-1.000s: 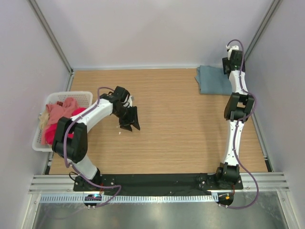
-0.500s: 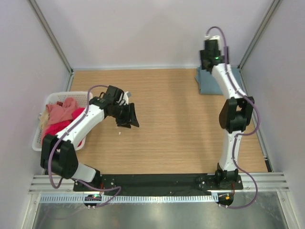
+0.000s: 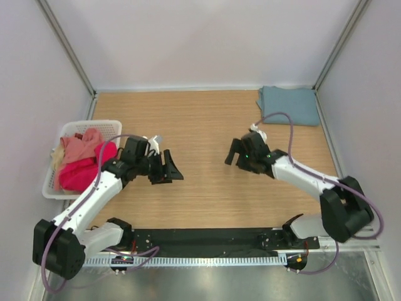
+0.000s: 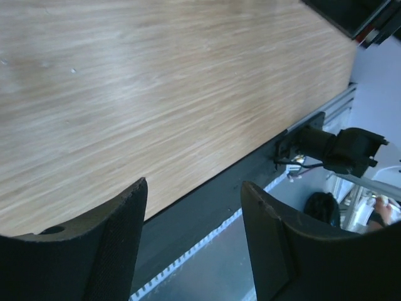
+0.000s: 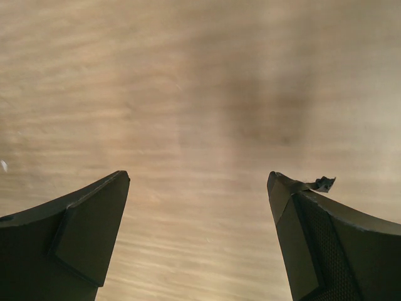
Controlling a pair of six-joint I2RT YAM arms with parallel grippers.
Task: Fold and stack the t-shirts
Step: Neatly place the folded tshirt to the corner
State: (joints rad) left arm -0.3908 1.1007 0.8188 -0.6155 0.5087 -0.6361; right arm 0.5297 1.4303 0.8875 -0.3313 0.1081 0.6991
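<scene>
Here, left gripper (image 4: 194, 188) parted and empty above wooden table (image 3: 207, 194), right gripper (image 5: 197, 179) spread wide, empty, folded grey-teal t-shirt (image 3: 289, 105) far right corner, pink t-shirts (image 3: 81, 160) heaped in white basket (image 3: 108, 123) at left edge.

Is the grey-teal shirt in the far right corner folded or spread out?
Folded. The grey-teal shirt lies as a small, flat rectangle, with no sleeves or collar sticking out.

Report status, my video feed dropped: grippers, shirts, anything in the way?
Left gripper and right gripper open, empty, above the table. Grey-teal shirt folded, far right corner; pink shirts heaped in basket. No obstruction.
</scene>
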